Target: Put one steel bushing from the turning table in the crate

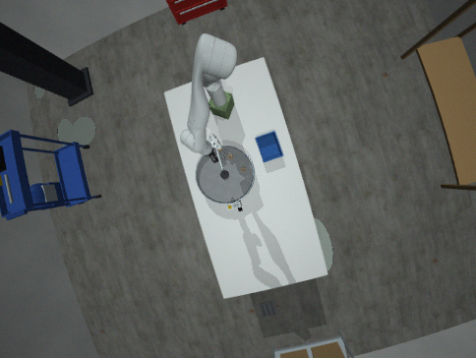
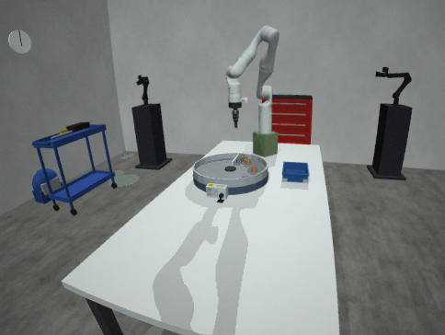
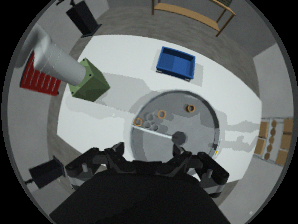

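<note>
The round grey turning table (image 1: 206,189) (image 2: 230,186) (image 3: 200,137) stands in the middle of the white table. Small bushings lie close together on its far part. A steel bushing (image 2: 239,159) (image 3: 152,124) lies there beside brass ones (image 2: 252,169) (image 1: 243,168) (image 3: 189,110). A dark hub (image 2: 229,168) marks the centre. The blue crate (image 1: 269,158) (image 2: 294,178) (image 3: 174,70) stands empty to the right of the turning table. My gripper (image 2: 235,122) (image 1: 214,157) (image 3: 148,148) is open and empty. It hangs high above the far edge of the turning table and points down.
The arm stands on a green pedestal (image 1: 222,104) (image 2: 265,144) (image 3: 89,83) behind the turning table. A small control box (image 2: 216,190) sits just in front of the turning table. Off the table stand a blue cart (image 2: 74,161) and a red drawer cabinet (image 2: 290,119).
</note>
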